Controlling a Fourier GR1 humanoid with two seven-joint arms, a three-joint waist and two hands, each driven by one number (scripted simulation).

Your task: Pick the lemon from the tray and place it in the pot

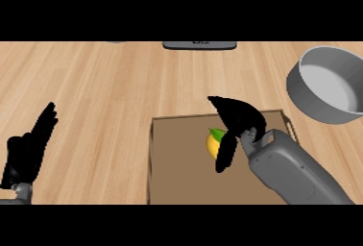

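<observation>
Wood grain runs across the counter (pixel 106 96), a pale, smooth plank surface that fills the view. At the far left edge the left hand (pixel 28 149) rests open, its matte black fingers straight and pointing up, holding nothing, with a short piece of grey forearm below it. Right of centre lies the tray (pixel 177 168), a flat brown rectangle with a thin raised rim, its lower part cut off by the view's edge. On the tray sits the lemon (pixel 213 144), yellow and rounded with a small green leaf at its top; it is the only thing seen in the tray. The right hand (pixel 237 122) hangs directly over the lemon's right side, fingers spread and bent downward, one long finger reaching down beside the fruit; whether any finger touches the lemon cannot be told, and the hand has not closed round it. Its smooth grey forearm slants in from the lower right. Farther right, off the tray near the upper right corner, stands the pot (pixel 330 84), round, grey and metallic, with nothing visible inside.
</observation>
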